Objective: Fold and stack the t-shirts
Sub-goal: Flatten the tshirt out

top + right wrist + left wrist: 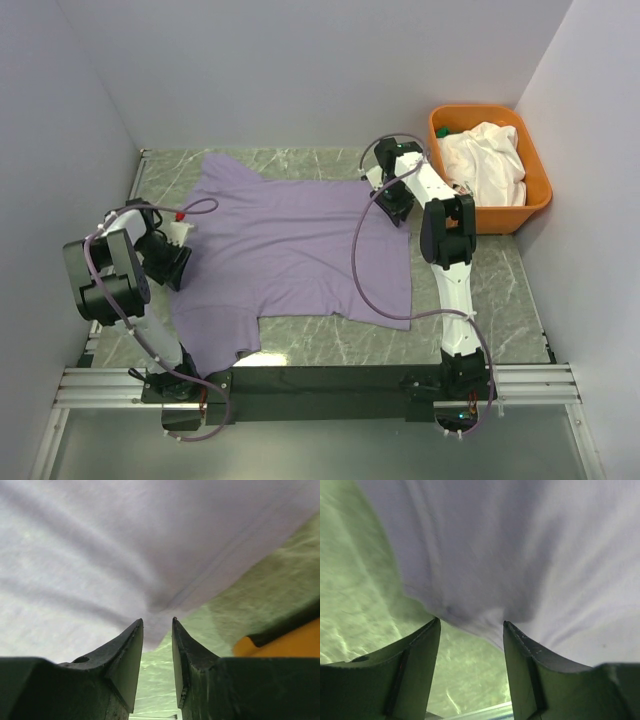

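Observation:
The lavender t-shirt [290, 250] lies spread flat on the green marbled table. My left gripper [180, 262] is at the shirt's left edge. In the left wrist view it [471, 622] is open, with the bunched hem of the shirt [520, 555] at its fingertips. My right gripper [397, 205] is at the shirt's right edge. In the right wrist view it [157, 620] stands narrowly open, with the shirt's hem [125, 555] running across the gap at the tips. The white t-shirt [485, 160] lies crumpled in the orange tub.
The orange tub [540, 190] stands at the back right, close to the right arm; its corner shows in the right wrist view [290, 642]. White walls enclose the table on the left, back and right. Purple cables loop off both arms over the shirt.

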